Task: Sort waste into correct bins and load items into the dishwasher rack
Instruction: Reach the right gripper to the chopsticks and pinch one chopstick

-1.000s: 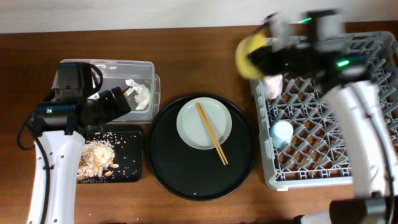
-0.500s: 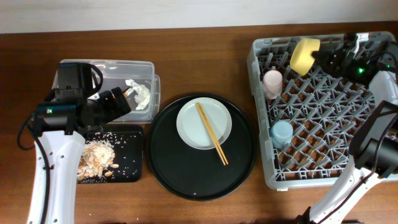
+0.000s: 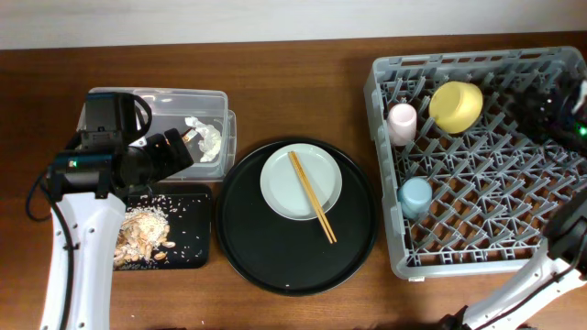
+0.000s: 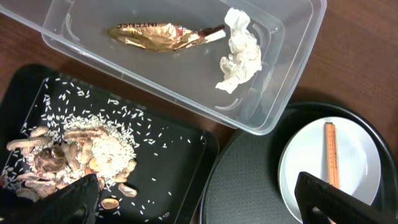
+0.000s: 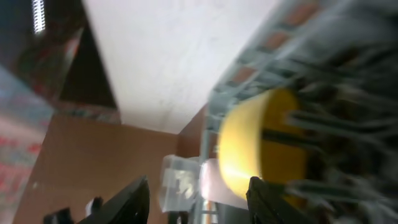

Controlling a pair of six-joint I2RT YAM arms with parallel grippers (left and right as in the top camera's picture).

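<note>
The yellow bowl (image 3: 457,105) lies tilted on the pegs at the back of the grey dishwasher rack (image 3: 477,261), next to the pink cup (image 3: 402,122). The blue cup (image 3: 415,196) stands at the rack's left. My right gripper (image 3: 550,108) is open and empty, right of the bowl (image 5: 261,149). The plate (image 3: 289,188) with the chopsticks (image 3: 313,196) lies on the round tray. My left gripper (image 3: 172,151) hangs open and empty (image 4: 205,199) over the clear tub (image 3: 138,99), which holds the tissue (image 4: 241,53) and wrapper (image 4: 155,36). Food scraps (image 4: 74,152) lie in the black tray (image 3: 191,206).
The large round black tray (image 3: 266,252) sits between the bins and the rack. The right arm runs along the rack's right side to the table's front edge. Bare wood table lies behind the tub and round tray.
My right gripper carried the yellow bowl from the rack's back-left corner over the rack, let it go on the pegs and drew back to the right. The left arm has not moved.
</note>
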